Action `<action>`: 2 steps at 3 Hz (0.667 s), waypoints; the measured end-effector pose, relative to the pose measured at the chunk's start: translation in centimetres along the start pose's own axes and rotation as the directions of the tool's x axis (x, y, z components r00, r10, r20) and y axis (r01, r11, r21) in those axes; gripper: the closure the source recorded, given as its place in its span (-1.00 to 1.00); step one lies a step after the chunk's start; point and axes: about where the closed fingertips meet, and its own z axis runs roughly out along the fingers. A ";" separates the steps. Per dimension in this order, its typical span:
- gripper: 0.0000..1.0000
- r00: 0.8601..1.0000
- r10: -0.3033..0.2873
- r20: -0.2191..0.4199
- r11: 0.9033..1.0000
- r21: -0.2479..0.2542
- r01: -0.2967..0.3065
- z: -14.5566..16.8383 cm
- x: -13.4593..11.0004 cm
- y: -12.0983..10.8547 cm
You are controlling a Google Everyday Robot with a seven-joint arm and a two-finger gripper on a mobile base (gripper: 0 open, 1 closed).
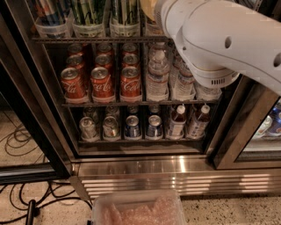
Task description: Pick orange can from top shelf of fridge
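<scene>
Camera view: smooth white arm [219, 39] reaches into fridge [175, 169] at top shelf [88, 40], right end. Rounded orange-tan patch there, likely orange can [147, 9], touches arm's tip. Gripper hidden beyond that tip; its grip cannot be told. Translucent bins [90, 28] on the wire rack.

Arm [228, 44] blocks top shelf [88, 40] right; gripper unseen behind it.
</scene>
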 end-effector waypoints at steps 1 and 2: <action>1.00 0.999 0.005 0.043 1.000 -0.018 -0.004 -1.1 -2.3 0.8; 1.00 0.998 -0.003 0.065 1.000 -0.021 0.005 -3.1 -4.0 0.3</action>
